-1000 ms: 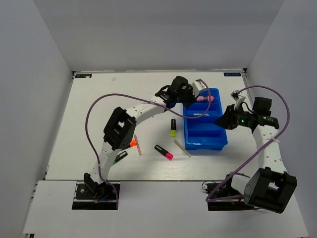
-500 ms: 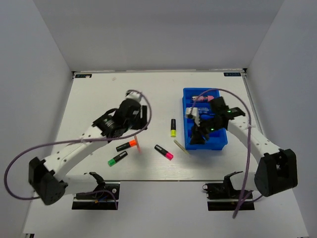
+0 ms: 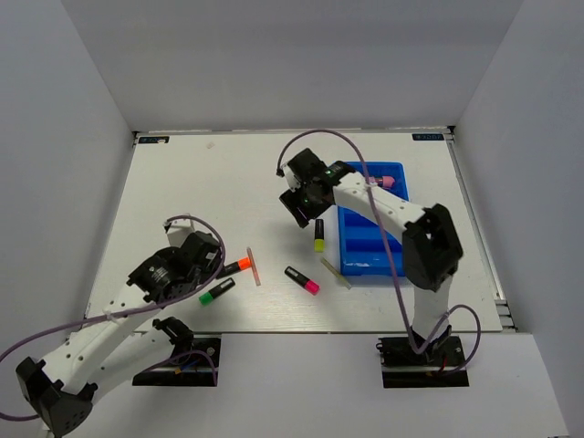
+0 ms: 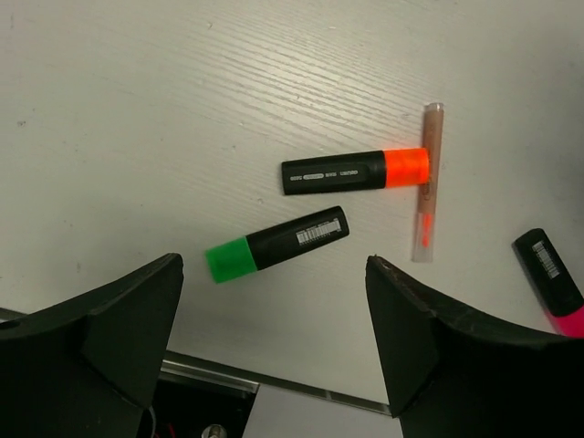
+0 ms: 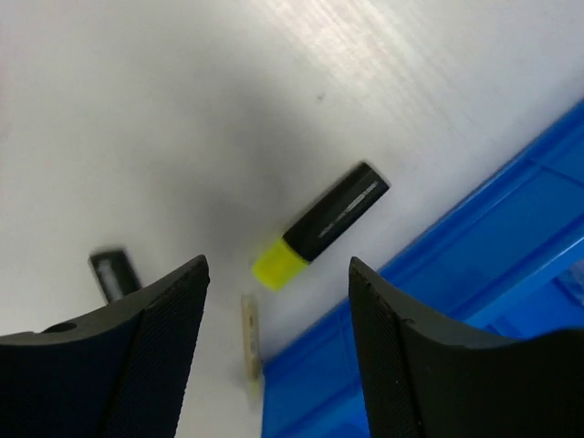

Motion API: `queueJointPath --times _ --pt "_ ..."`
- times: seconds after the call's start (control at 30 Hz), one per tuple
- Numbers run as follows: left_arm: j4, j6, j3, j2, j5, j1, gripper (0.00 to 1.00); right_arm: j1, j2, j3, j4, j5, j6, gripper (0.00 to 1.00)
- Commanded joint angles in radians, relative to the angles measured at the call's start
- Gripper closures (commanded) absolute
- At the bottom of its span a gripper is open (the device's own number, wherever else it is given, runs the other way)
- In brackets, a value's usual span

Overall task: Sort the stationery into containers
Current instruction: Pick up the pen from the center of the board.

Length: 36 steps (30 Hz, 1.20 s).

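Note:
My left gripper (image 3: 196,265) (image 4: 274,274) hangs open over the near left of the table, with nothing between its fingers. Below it lie a green highlighter (image 4: 274,245) (image 3: 217,291), an orange highlighter (image 4: 356,171) (image 3: 235,267) and a thin pale stick (image 4: 426,194) (image 3: 253,265). My right gripper (image 3: 306,205) (image 5: 278,274) is open and empty just left of the blue tray (image 3: 374,239) (image 5: 474,301), above the yellow highlighter (image 5: 319,225) (image 3: 319,234). A pink tube (image 3: 381,182) lies in the tray's far compartment.
A pink highlighter (image 3: 302,280) (image 4: 552,278) lies between the two groups. A second pale stick (image 3: 335,272) (image 5: 249,342) rests against the tray's near left corner. The table's near edge (image 4: 274,388) runs just below the left fingers. White walls close in the sides.
Both grippers have opened. The left arm drew back from the tray to the near left. The right arm swung from the tray's right side to its left, above the yellow highlighter.

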Motion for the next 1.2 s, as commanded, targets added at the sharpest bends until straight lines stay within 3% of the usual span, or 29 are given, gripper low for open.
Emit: queueJointPath --times 0.0,0.13,0.37,0.9,1.07,1.17 --pt "-0.032 -0.046 -0.038 -0.074 -0.038 0.008 0.10 -0.007 0.129 0.164 -0.136 0.232 0.281 0.34" --pt "-0.026 -0.024 -0.075 -0.143 -0.044 0.008 0.11 0.007 0.161 0.184 -0.136 0.290 0.379 0.44" --pt "-0.058 -0.033 -0.098 -0.188 -0.048 0.009 0.11 0.001 0.191 0.128 -0.152 0.308 0.488 0.52" --pt "-0.084 -0.045 -0.124 -0.228 -0.038 0.008 0.11 -0.065 0.296 0.051 -0.127 0.076 0.562 0.47" --pt "-0.091 -0.052 -0.124 -0.229 -0.040 0.008 0.11 -0.082 0.335 0.022 -0.115 0.060 0.562 0.56" --pt "-0.089 -0.052 -0.127 -0.234 -0.040 0.008 0.11 -0.080 0.329 -0.020 -0.081 0.071 0.556 0.74"
